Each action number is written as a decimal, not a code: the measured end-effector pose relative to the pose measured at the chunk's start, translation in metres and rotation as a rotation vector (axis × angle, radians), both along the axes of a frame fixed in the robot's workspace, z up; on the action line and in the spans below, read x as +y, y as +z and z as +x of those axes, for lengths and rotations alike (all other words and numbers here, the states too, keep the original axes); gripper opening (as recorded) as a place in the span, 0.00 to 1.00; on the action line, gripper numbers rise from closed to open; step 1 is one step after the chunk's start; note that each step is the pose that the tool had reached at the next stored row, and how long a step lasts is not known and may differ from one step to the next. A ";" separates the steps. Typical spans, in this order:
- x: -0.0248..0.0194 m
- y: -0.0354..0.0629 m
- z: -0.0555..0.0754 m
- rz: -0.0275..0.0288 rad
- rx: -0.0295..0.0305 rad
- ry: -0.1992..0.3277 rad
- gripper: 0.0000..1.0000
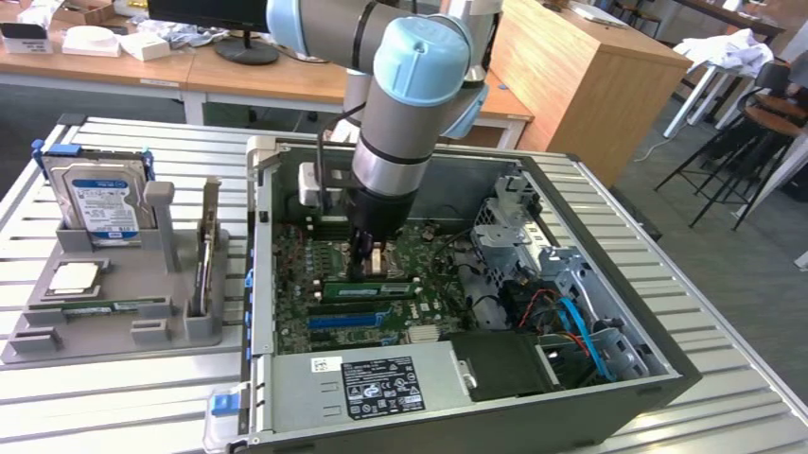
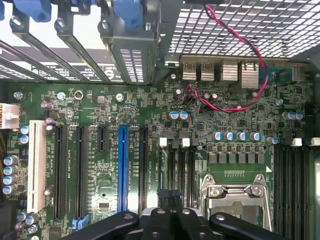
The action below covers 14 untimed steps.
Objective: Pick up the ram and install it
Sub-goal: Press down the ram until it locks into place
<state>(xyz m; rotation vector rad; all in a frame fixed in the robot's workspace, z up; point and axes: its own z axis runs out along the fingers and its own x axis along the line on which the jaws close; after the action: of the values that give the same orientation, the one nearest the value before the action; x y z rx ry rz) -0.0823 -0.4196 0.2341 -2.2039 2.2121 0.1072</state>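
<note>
The ram is a long green stick standing on edge in a slot on the motherboard inside the open computer case. My gripper points straight down over the middle of the stick, its tips right at the top edge. In the wrist view the black fingers are pressed together, so the gripper is shut, directly above the black memory slots with white latches. I cannot tell whether the tips touch the stick.
A long blue slot lies just in front of the ram. A grey holder at the exterior view's left carries a hard drive, a chip and a second green stick. The case's drive cage and cables stand close by.
</note>
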 end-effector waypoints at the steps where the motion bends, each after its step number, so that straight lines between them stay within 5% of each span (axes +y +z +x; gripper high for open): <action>1: 0.0000 0.0000 0.000 0.0000 0.0000 0.000 0.10; 14: 0.0000 -0.0041 0.000 0.0004 -0.0003 0.000 0.10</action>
<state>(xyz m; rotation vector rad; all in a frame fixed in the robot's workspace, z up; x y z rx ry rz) -0.0823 -0.4196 0.2301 -2.2035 2.2118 0.1074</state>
